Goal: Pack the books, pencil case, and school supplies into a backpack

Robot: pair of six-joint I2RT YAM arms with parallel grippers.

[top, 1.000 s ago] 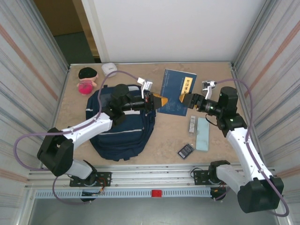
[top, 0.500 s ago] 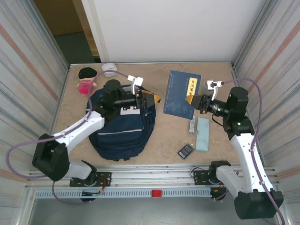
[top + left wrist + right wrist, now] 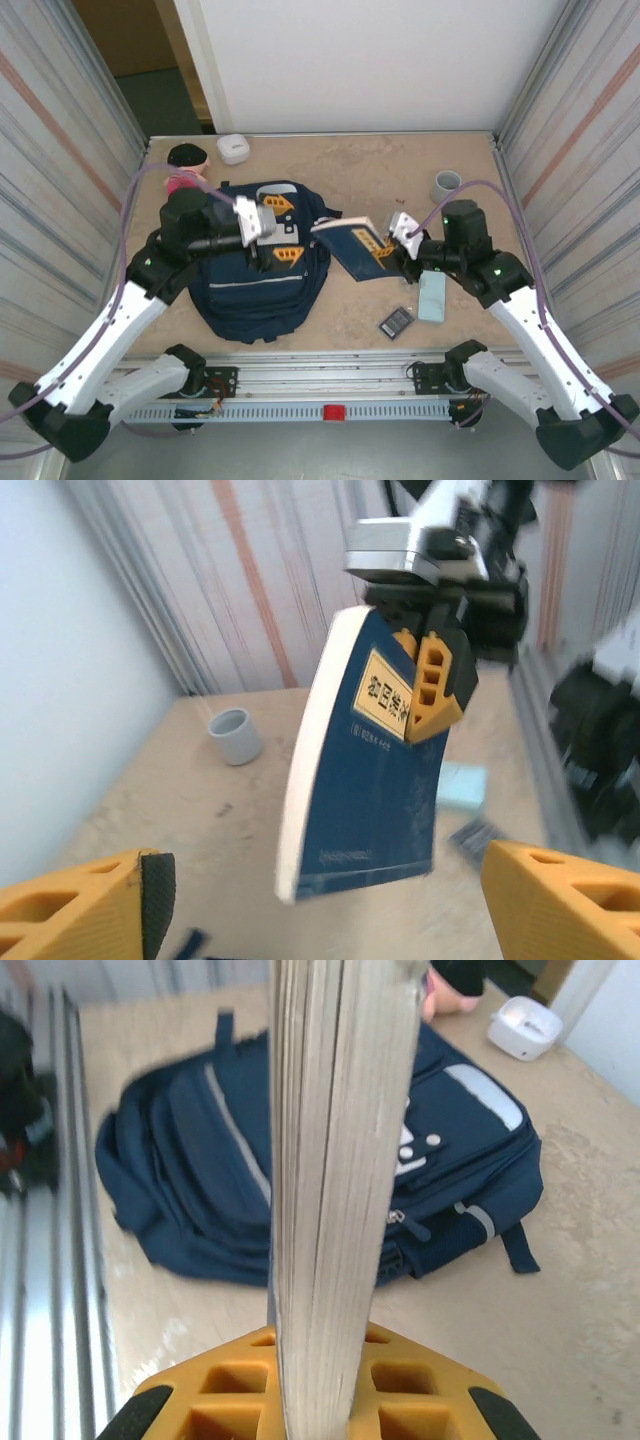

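My right gripper is shut on the thin navy book, holding it tilted high above the table beside the backpack. The right wrist view looks along the book's page edge, clamped between my yellow fingers, with the backpack beyond. My left gripper stands open over the backpack's top with nothing in it. Facing it are the book's cover and yellow label. The pale teal pencil case and the dark gridded rectangle lie on the table near the right arm.
A grey cup stands at the back right. A small white box and a pink doll sit at the back left. Corrugated walls close in on both sides, and a metal rail runs along the near edge.
My right gripper shut on the book, took it over from my left gripper and carried it nearer and left towards the backpack. My left gripper opened and drew back over the backpack.
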